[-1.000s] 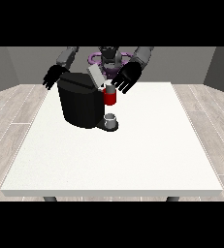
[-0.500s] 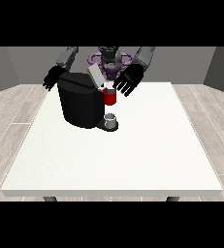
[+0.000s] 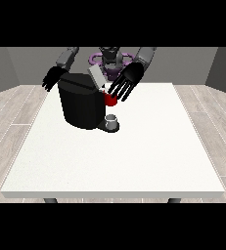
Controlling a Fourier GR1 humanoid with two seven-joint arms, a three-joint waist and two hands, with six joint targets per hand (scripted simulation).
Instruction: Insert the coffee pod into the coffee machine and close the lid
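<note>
Hand at view's right, fingers spread, empty, dropped slightly toward red object beside machine; closing likely next.

No text, label, brand, number or sign can be read anywhere: the coffee machine has a plain black body, and the white table around it bears no markings.

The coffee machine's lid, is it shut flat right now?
No, the lid stands tilted up above the black coffee machine, beside the hand at the view's right, whose fingers are spread straight.
</note>
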